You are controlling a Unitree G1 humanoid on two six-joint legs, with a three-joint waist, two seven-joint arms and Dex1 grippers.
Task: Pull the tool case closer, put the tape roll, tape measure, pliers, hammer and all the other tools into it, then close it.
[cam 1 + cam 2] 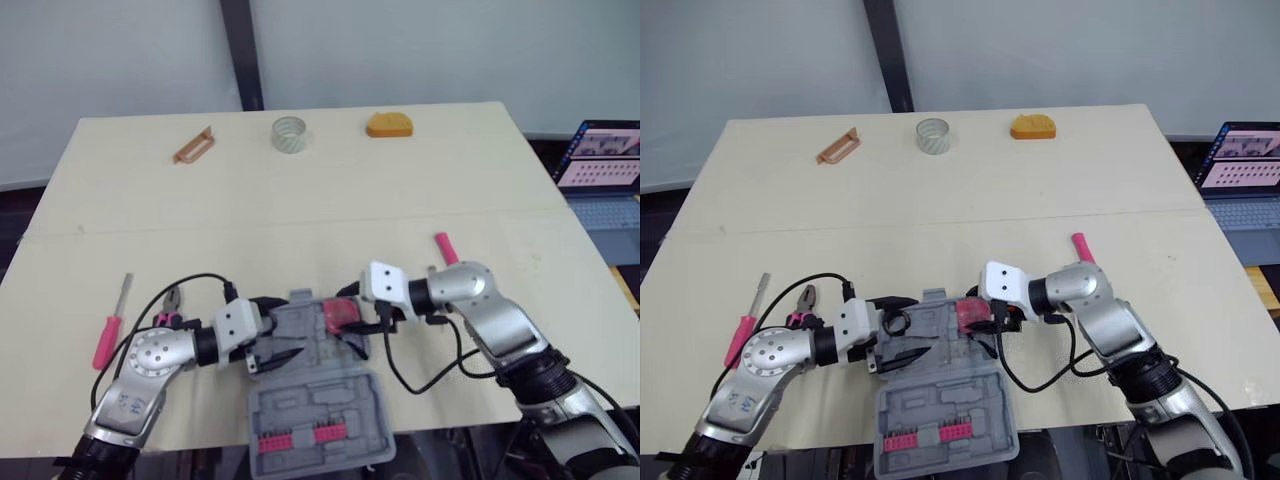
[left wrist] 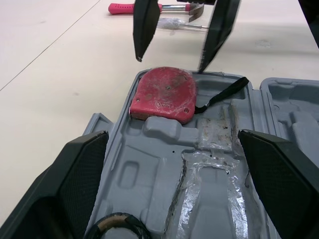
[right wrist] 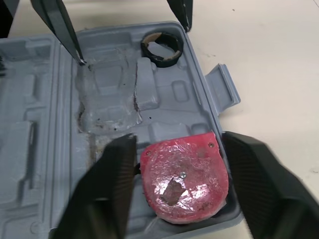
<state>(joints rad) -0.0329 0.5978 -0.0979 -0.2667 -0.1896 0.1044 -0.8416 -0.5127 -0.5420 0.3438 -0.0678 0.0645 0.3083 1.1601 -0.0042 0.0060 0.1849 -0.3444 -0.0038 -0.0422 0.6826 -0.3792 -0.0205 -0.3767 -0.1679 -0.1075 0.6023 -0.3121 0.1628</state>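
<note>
The grey tool case (image 1: 300,405) lies open at the table's front edge. In its far half sit a red tape measure (image 3: 184,174) and a black tape roll (image 3: 162,47). My right gripper (image 1: 348,320) hangs open just over the tape measure, one finger (image 3: 107,194) on each side of it. Over the case's left end, near the black roll (image 2: 117,226), my left gripper (image 1: 280,330) is open and holds nothing. Left of the case lie pliers (image 1: 172,300) and a pink-handled screwdriver (image 1: 105,340). The hammer's pink handle (image 1: 445,248) shows behind my right wrist.
At the table's far side lie a brown handle-shaped piece (image 1: 194,146), a clear tape roll (image 1: 289,133) and an orange object (image 1: 389,124). A laptop (image 1: 600,160) stands off the table to the right. Black cables loop beside both wrists.
</note>
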